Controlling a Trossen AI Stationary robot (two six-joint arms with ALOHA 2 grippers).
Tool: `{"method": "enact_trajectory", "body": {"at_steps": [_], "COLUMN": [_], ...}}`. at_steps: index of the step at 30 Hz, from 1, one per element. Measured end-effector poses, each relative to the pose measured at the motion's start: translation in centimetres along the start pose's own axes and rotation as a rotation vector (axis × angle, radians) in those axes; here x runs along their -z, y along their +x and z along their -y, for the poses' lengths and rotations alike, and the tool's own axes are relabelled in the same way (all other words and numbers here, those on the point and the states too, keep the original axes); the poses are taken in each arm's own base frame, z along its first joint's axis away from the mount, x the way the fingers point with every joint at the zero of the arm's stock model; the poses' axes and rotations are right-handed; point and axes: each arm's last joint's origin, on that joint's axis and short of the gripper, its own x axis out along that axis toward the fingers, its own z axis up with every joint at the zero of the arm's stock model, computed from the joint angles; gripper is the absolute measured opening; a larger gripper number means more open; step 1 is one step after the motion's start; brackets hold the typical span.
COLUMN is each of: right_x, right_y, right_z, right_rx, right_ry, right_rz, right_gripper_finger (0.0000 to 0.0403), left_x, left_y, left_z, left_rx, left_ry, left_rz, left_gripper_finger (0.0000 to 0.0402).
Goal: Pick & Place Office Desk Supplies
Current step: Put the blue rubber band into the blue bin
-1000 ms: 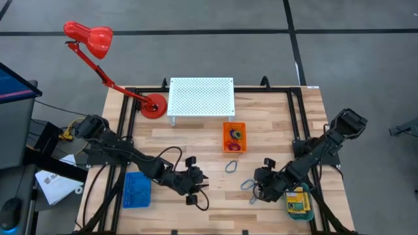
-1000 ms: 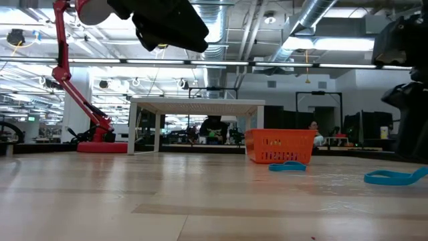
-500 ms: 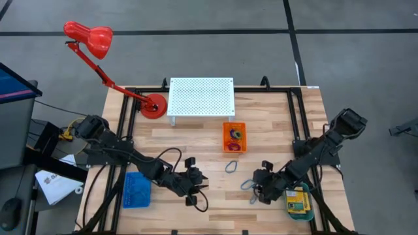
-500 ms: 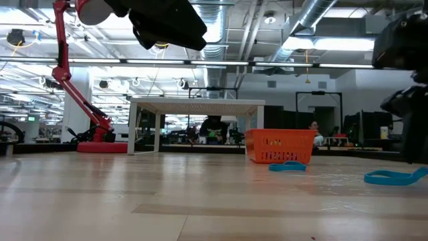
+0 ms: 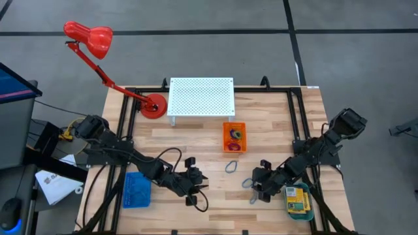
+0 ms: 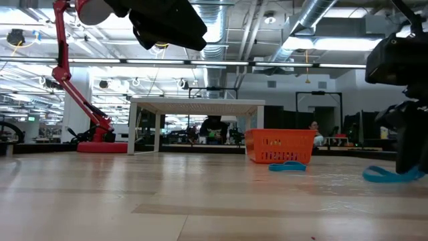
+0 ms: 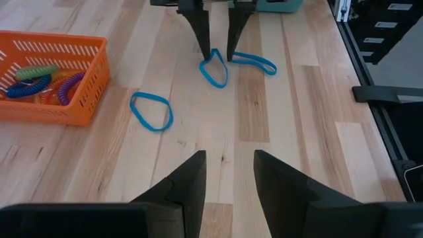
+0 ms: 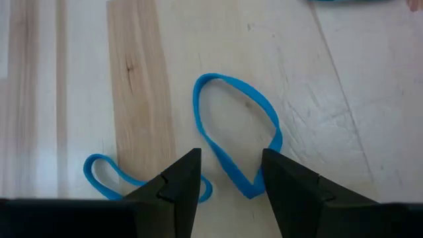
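At the table's front right, about five o'clock from the orange tray [image 5: 234, 137], the right gripper [image 5: 256, 190] is hanging low over a blue clip loop [image 8: 234, 129], fingers [image 8: 177, 180] spread apart with one end of the loop lying in the gap between them; nothing is being gripped. A second loop [image 8: 109, 173] is lying just beside the first, touching or crossing it. A third loop [image 5: 232, 167] is resting at six o'clock from the orange tray, which is holding coloured rings [image 7: 39, 78]. A yellow box [image 5: 299, 201] is sitting in the teal tray [image 5: 312, 213] at the right front corner. The left gripper [image 5: 194, 187] is hovering near the blue tray [image 5: 136, 190], fingers [image 7: 188, 185] parted and empty.
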Motion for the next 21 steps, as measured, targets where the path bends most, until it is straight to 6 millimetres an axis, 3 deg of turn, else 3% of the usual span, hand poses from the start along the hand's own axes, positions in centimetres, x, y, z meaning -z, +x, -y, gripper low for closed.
{"method": "enact_trajectory", "body": {"at_steps": [12,17,21], "right_x": [-0.27,-0.38,-0.24], "right_y": [0.06,0.13,0.13], "right_z": [0.28,0.65,0.86], "right_rx": [0.042,0.069,0.089], "right_ry": [0.005,-0.017,-0.026], "right_rz": [0.04,0.036,0.019], "right_gripper_finger": [0.0138,0.0093,0.0034], "left_x": [-0.14,-0.16,-0.16], "left_y": [0.0,0.0,0.0], "left_z": [0.06,0.06,0.07], "left_rx": [0.006,0.006,0.007], "left_ry": [-0.008,-0.009,-0.009], "left_rz": [0.014,0.016,0.016], "left_gripper_finger": [0.0121,0.0121,0.0121]}}
